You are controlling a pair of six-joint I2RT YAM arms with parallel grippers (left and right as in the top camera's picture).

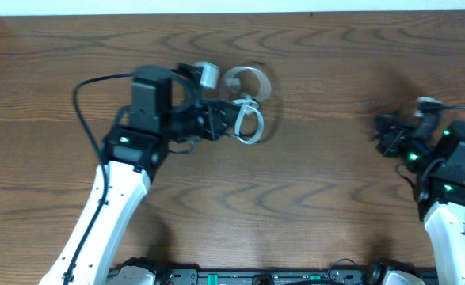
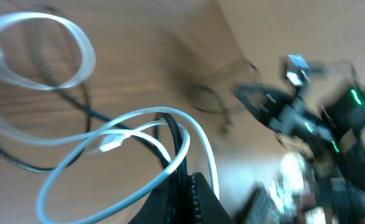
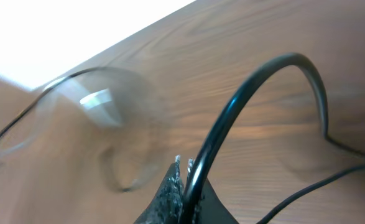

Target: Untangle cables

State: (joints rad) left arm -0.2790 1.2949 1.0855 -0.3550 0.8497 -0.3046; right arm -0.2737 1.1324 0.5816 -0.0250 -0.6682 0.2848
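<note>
The tabletop is dark brown wood with a strong wavy grain. A pale strip of wall runs along its far edge.

The cables hang in a small tangle above the far middle of the tabletop, to the left of centre. The white cable curls in two or three open loops, with thin black strands threading through them.

The left arm stretches up from the near edge and bends to the right. Its tool points straight into the tangle. In the left wrist view its fingers are drawn together, with black strands running down into the tip and a white loop curving close past them. They look clamped on the cables, though I cannot tell exactly which strands are pinched.

The right arm stands well apart at the right edge, with its tool turned left. In the right wrist view that tool is closed tight on a black cable, which arches up from the tip and drops back to the wood. The rest of that view is smeared with blur.
</note>
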